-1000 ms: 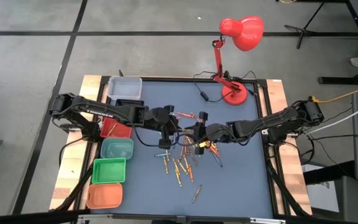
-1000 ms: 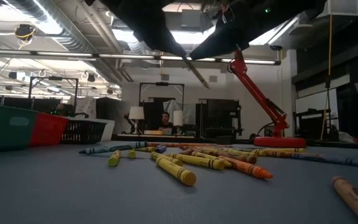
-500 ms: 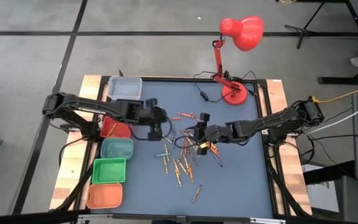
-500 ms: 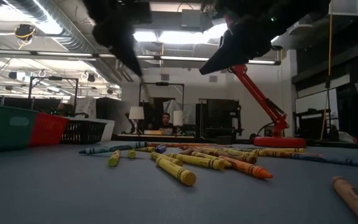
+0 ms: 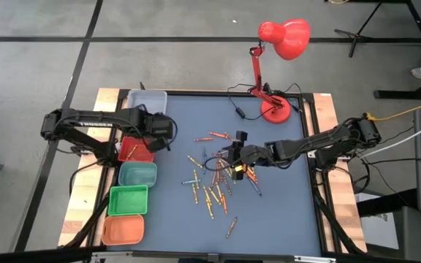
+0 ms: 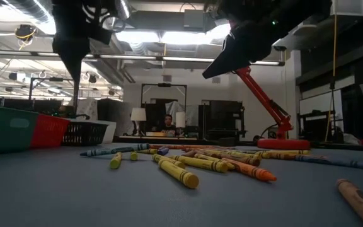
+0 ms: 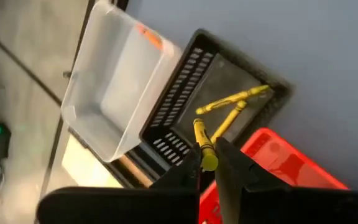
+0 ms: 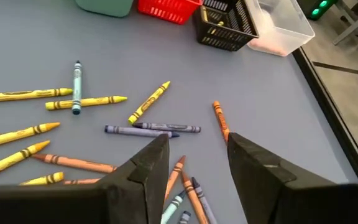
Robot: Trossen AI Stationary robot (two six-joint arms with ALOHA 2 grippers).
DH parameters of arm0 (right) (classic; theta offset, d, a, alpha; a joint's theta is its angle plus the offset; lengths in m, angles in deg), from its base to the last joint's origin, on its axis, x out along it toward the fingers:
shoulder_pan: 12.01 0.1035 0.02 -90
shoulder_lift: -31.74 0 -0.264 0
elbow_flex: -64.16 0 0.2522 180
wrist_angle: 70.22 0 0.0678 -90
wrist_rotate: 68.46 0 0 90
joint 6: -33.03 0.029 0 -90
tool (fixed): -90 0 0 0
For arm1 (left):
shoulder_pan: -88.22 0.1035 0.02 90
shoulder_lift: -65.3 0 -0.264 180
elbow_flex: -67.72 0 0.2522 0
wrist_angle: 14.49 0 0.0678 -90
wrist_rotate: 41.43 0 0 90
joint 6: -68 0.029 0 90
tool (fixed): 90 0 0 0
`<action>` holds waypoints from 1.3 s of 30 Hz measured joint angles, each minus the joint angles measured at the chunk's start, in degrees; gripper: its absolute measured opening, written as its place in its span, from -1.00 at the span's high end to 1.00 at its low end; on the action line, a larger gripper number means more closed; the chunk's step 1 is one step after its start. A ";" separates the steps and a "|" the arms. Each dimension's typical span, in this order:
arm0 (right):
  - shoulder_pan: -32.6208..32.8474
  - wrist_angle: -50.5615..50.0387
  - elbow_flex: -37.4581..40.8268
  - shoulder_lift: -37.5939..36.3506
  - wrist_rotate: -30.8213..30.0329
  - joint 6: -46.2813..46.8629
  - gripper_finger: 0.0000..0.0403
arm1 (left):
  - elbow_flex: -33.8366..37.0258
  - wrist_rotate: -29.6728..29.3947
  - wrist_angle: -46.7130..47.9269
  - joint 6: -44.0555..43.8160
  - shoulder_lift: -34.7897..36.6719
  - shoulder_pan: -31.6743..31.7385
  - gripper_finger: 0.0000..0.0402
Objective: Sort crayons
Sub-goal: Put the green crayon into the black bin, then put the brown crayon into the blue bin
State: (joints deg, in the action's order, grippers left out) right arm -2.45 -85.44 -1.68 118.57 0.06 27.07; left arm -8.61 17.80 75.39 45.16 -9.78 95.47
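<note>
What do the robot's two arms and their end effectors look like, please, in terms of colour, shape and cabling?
Both are slim, jointed black arms with dark cables trailing at their bases by the table's sides. The left end effector has two narrow, dark, matte fingers. The right end effector has two broad, dark, wedge-shaped fingers with flat, angular faces. White lettering runs along the left arm in the high view.

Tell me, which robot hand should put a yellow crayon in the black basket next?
The left hand. It is shut on a yellow crayon above the black basket, where two yellow crayons lie. The right hand is open and empty over the crayon pile.
</note>
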 joint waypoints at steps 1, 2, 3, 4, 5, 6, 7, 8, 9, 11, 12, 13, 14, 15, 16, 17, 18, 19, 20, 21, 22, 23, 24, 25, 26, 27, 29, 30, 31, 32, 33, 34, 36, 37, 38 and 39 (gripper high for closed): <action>-0.44 0.00 0.00 0.00 -0.06 0.03 0.20 | 0.50 -0.18 -0.20 -0.65 -0.10 0.53 0.94; -0.74 0.02 0.00 0.00 -0.15 0.07 0.20 | 1.17 -0.15 -0.37 -1.05 -0.22 1.08 0.94; -1.09 0.02 0.00 0.00 -0.24 0.07 0.20 | 1.81 -0.10 -0.35 -1.07 -0.25 1.66 0.94; -1.56 0.00 0.00 0.00 -0.30 0.09 0.20 | 2.46 -0.08 -0.37 -1.09 -0.19 2.17 0.94; -2.19 0.01 0.00 0.00 -0.39 0.11 0.20 | 3.26 -0.16 -0.72 -1.11 -0.17 2.63 0.94; -2.86 0.03 0.00 0.00 -0.39 0.12 0.20 | 4.11 -0.17 -1.33 -1.09 -0.18 3.13 0.94; -3.57 0.06 0.00 0.00 -0.39 0.12 0.20 | 5.00 -0.21 -2.22 -1.07 -0.22 3.55 0.94; -4.35 0.03 0.00 0.00 -0.39 0.12 0.20 | 5.73 -0.21 -3.09 -1.08 -0.25 3.86 0.94; -5.17 0.04 0.00 0.02 -0.39 0.14 0.20 | 6.37 -0.26 -3.84 -1.07 -0.24 4.22 0.94; -6.86 0.02 0.00 0.02 -0.32 0.14 0.20 | 7.44 -0.22 -4.78 -1.07 -0.23 4.81 0.94; -7.76 0.03 0.00 0.02 0.11 0.14 0.20 | 7.86 -0.25 -5.35 -1.07 -0.23 5.06 0.94; -8.63 0.02 0.00 0.02 0.38 0.16 0.20 | 8.20 -0.28 -6.15 -1.06 -0.23 5.32 0.94; -9.49 0.00 0.00 0.02 0.85 0.38 0.20 | 8.64 -0.36 -7.17 -1.04 -0.21 5.55 0.94; -10.35 0.00 0.00 0.02 1.51 1.10 0.20 | 9.04 -0.34 -8.01 -1.04 -0.23 5.69 0.93; -11.18 -0.03 0.00 0.02 1.75 1.96 0.20 | 9.36 -0.34 -8.67 -1.04 -0.23 5.84 0.92; -11.97 -0.16 0.00 0.04 2.34 3.07 0.20 | 9.65 -0.33 -9.15 -1.04 -0.23 6.02 0.90; -12.75 -0.32 0.00 0.04 2.92 4.27 0.20 | 9.88 -0.32 -9.58 -1.04 -0.23 6.21 0.87; -13.47 -0.68 0.00 0.04 3.29 5.21 0.20 | 10.23 -0.34 -10.25 -1.04 -0.23 6.40 0.84; -14.10 -1.31 0.00 0.04 3.65 5.95 0.20 | 10.54 -0.34 -10.93 -1.04 -0.23 6.62 0.80; -14.66 -1.96 0.00 0.04 3.92 6.51 0.20 | 10.84 -0.34 -11.73 -1.03 -0.23 6.80 0.76; -15.21 -2.46 0.08 0.04 4.16 7.18 0.20 | 11.04 -0.34 -12.46 -1.02 -0.23 6.82 0.72; -15.65 -2.85 0.28 0.04 4.17 7.62 0.20 | 11.24 -0.35 -13.17 -1.04 -0.23 6.82 0.69; -16.01 -3.13 0.56 0.04 4.16 8.25 0.20 | 11.40 -0.32 -13.82 -1.02 -0.23 6.82 0.66; -16.38 -3.11 0.94 0.07 4.16 8.89 0.20 | 11.49 -0.30 -14.45 -1.02 -0.23 6.79 0.63; -16.69 -2.99 1.40 0.07 4.18 9.60 0.20 | 11.50 -0.30 -15.12 -1.02 -0.23 6.78 0.61; -16.89 -3.06 1.84 0.07 4.19 10.29 0.20 | 11.50 -0.29 -16.03 -1.02 -0.23 6.78 0.59; -17.39 -2.90 2.91 0.07 4.18 11.49 0.20 | 11.51 -0.29 -18.26 -1.02 -0.23 6.64 0.57; -17.57 -2.88 3.53 0.07 4.18 11.91 0.20 | 11.50 -0.30 -19.43 -1.02 -0.23 6.61 0.57; -17.57 -2.94 4.16 0.07 4.18 12.35 0.20 | 11.50 -0.29 -20.62 -1.02 -0.23 6.59 0.57; -17.57 -2.95 4.74 0.07 4.14 12.88 0.20 | 11.50 -0.26 -21.79 -1.00 -0.23 6.58 0.57; -17.57 -2.90 5.36 0.07 4.13 13.28 0.20 | 11.50 -0.26 -22.88 -1.00 -0.23 6.58 0.57; -17.57 -2.84 5.94 0.07 4.11 13.57 0.20 | 11.50 -0.26 -24.10 -1.00 -0.23 6.58 0.57; -17.50 -2.03 7.22 0.07 4.14 14.61 0.20 | 11.50 -0.18 -26.53 -0.57 -0.23 6.58 0.57; -17.50 -1.51 7.85 0.07 4.16 15.00 0.20 | 11.50 0.03 -27.88 -0.12 -0.23 6.58 0.57; -17.50 -1.16 8.42 0.07 4.16 15.36 0.20 | 11.50 0.26 -29.09 0.58 -0.23 6.58 0.57; -17.50 -1.10 8.92 0.07 4.16 15.82 0.20 | 11.50 0.33 -30.23 1.00 -0.23 6.58 0.57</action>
State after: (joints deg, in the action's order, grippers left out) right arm -19.95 -86.54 7.24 118.63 4.22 42.89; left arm 2.89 18.13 45.16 46.16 -10.01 102.05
